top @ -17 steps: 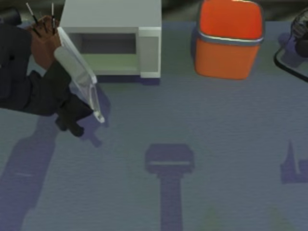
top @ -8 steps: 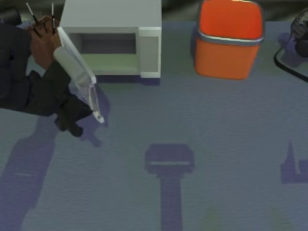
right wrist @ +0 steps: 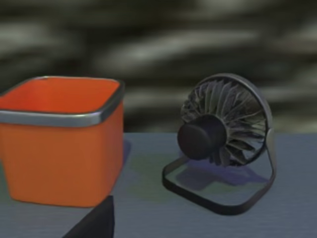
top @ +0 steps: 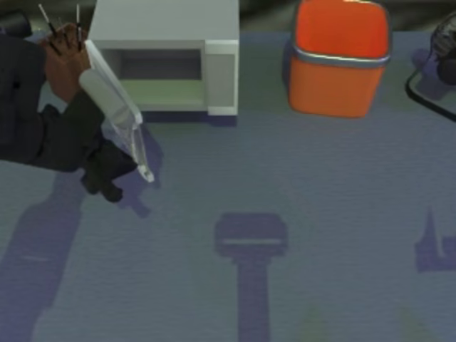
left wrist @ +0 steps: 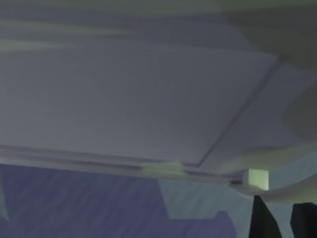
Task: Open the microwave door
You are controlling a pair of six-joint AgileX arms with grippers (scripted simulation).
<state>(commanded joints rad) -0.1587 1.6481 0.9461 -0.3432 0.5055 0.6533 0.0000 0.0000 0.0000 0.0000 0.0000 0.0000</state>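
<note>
The microwave [top: 164, 28] stands at the table's back left, its cavity showing. Its door [top: 114, 100] is swung wide open toward the left, with the free edge pointing to the front. My left gripper [top: 114, 178] is at the outer side of that free edge, by the slim handle [top: 142, 153]. In the left wrist view the door [left wrist: 124, 99] fills the picture, and two dark fingers [left wrist: 262, 223] stand close together at the handle bar [left wrist: 292, 191]. My right arm is outside the top view. One dark finger [right wrist: 96, 225] of it shows in the right wrist view.
An orange bin [top: 342, 57] stands right of the microwave, open-topped in the right wrist view [right wrist: 59, 144]. A black desk fan [top: 442, 57] sits at the back right edge, seen close [right wrist: 223, 134]. Arm shadows lie on the blue-grey table [top: 285, 178].
</note>
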